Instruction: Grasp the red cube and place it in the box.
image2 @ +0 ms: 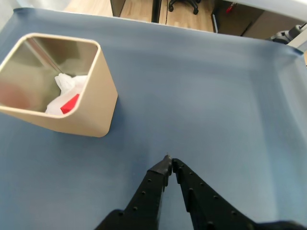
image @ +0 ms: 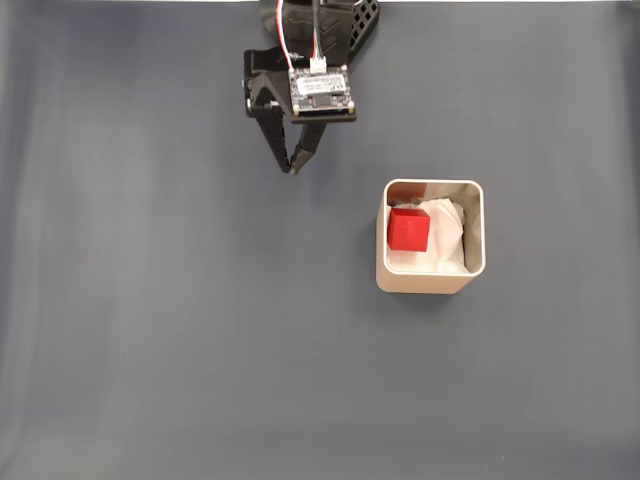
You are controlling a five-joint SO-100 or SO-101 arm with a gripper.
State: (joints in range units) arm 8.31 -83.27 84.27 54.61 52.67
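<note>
Fixed view from above: a small bright red plain-faced cube [image: 408,230] sits inside a beige square box with rounded corners and thin walls [image: 429,281], resting on crumpled white paper lining [image: 447,238] and lying toward the box's left wall as this camera shows it. The box stands on a wide blue-grey cloth-covered table [image: 200,350], right of centre. Up and to the left of the box, well apart from it, the arm's black two-finger gripper [image: 292,170] points down the picture, its fingers drawn together to a single tip and holding nothing. A small circuit board with red, white and black wires [image: 320,90] rides on top of the arm just behind the gripper. Wrist view: the black gripper [image2: 170,161] enters from the bottom edge, its two fingertips meeting with only a hairline between them above bare blue cloth [image2: 216,96]. The beige box [image2: 93,96] stands at upper left in this camera's picture, tilted by the lens, with a sliver of the red cube [image2: 70,104] showing over the near wall beside the white paper [image2: 64,86]. The inner walls of the box look shiny and reflective. Beyond the far edge of the cloth, a wooden floor [image2: 139,7] and chair legs are visible.
</note>
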